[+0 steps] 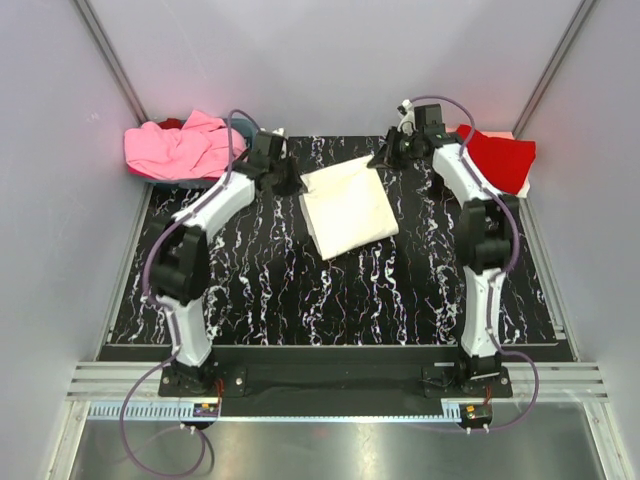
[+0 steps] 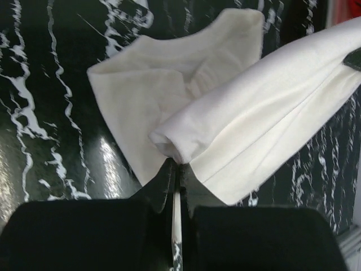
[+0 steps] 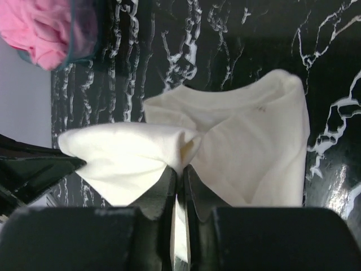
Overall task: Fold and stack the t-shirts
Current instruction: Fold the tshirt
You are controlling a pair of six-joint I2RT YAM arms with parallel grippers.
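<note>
A white t-shirt (image 1: 347, 207) lies partly folded at the back middle of the black marbled table (image 1: 300, 290). My left gripper (image 1: 291, 180) is shut on its far left corner, and my right gripper (image 1: 382, 158) is shut on its far right corner. Both hold the far edge lifted off the table. In the left wrist view the cloth (image 2: 237, 124) bunches at the closed gripper (image 2: 178, 165). In the right wrist view the cloth (image 3: 225, 135) bunches at the closed gripper (image 3: 180, 168).
A pink t-shirt (image 1: 185, 145) is heaped at the back left corner, also in the right wrist view (image 3: 45, 28). A red t-shirt (image 1: 503, 158) lies at the back right, behind my right arm. Grey walls close in the sides and back.
</note>
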